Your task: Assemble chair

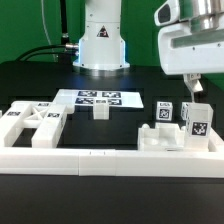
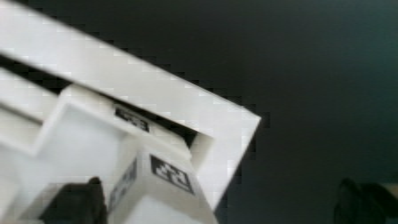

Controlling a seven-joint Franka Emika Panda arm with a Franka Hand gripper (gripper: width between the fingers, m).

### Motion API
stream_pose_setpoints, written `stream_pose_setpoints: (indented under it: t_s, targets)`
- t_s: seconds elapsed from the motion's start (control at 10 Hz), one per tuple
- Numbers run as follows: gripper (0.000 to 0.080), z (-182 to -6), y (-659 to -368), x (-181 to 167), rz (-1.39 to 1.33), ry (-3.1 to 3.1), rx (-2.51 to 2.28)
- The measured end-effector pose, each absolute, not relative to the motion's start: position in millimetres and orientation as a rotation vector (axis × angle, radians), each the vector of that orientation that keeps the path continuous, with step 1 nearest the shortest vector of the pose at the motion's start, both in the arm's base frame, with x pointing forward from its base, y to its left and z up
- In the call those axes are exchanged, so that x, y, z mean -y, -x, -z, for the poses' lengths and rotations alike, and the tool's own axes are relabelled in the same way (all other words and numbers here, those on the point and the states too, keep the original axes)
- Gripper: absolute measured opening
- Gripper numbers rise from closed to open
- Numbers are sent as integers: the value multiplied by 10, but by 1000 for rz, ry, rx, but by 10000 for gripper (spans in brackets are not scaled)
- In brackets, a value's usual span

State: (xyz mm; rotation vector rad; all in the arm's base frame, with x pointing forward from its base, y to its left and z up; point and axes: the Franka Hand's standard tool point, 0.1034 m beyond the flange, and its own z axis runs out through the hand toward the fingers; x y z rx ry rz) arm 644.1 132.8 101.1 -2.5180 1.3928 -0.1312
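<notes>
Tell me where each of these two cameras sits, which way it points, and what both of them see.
Exterior view: off the arm, facing the robot's base across the black table, over the border rail; shows chair parts, the marker board and the open hand.
Wrist view: on the wrist, looking down on a tagged white part; dark fingers show, wide apart.
Shared: probably that part, the tagged block under the hand.
</notes>
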Motion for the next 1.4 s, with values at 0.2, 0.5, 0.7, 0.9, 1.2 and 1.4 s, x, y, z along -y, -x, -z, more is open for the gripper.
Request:
stream_pose_setpoints:
  t_s: [0.2,0.5,0.7,0.9,1.2,1.4]
  targets:
    - [649,-1140,-6160,-1338,157,2665,-1112]
    - [649,-1159,-6068,-1267,189,2769,-868]
    - [649,-1145,-6050,-1247,190,2793,-812]
    - [649,-1099,-5933,-1093,177,2889,-529]
    - [649,-1068,-5917,-1033,211,2892,-537]
    - [649,-1058,-5899,-999,220,2910,-478]
